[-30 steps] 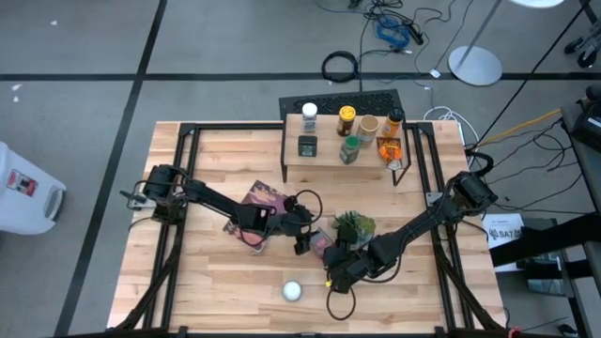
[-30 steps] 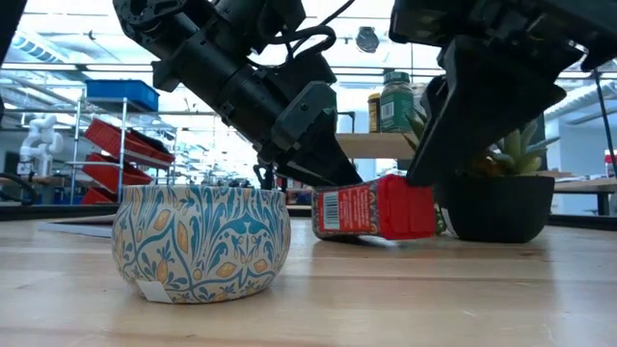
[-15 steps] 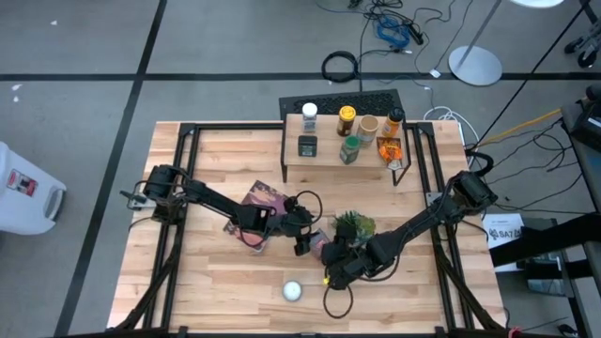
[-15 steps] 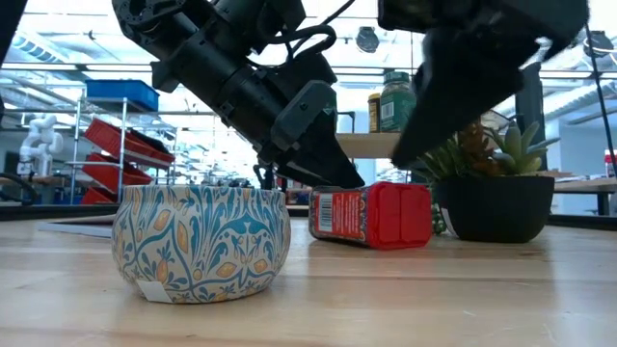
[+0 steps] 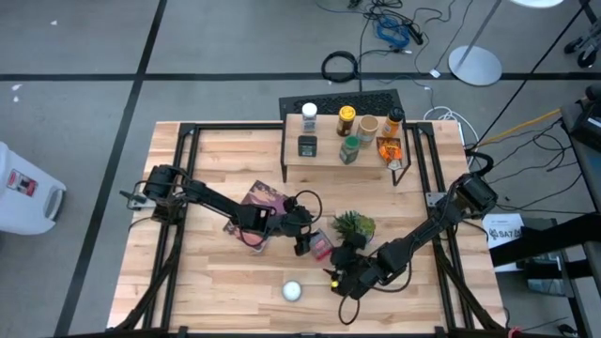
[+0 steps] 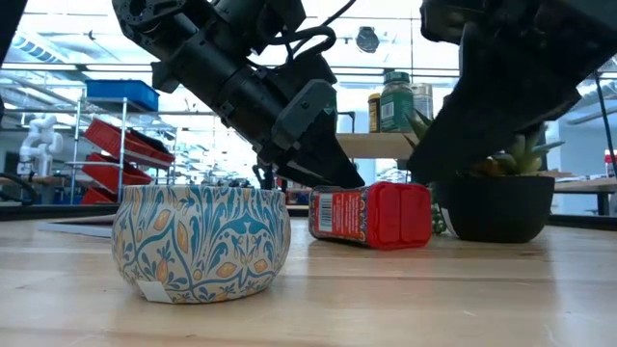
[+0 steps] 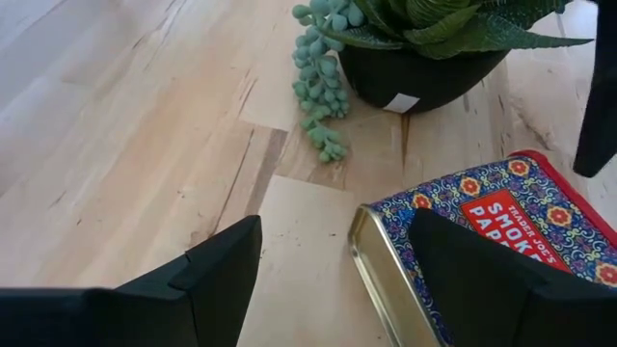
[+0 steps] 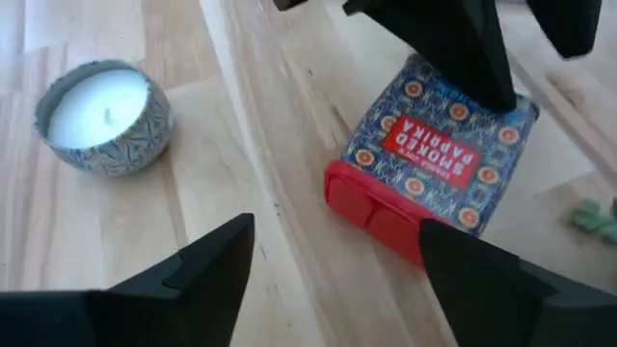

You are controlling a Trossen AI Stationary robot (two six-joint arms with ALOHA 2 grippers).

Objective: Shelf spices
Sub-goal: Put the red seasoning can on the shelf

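Grey floor (image 5: 84,56) w/ black lines, cables (image 5: 394,28), white bin (image 5: 23,197).

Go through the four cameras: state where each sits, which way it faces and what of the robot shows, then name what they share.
High view: overhead, straight down; both arms, shelf.
Low view: table height, level across; candle tin, both arms from above.
Left wrist view: looks past the open left gripper at the potted plant.
Right wrist view: looks past the open right gripper at the tabletop; the left gripper's fingers beyond.
Shared: the smoked paprika tin lying on its side.
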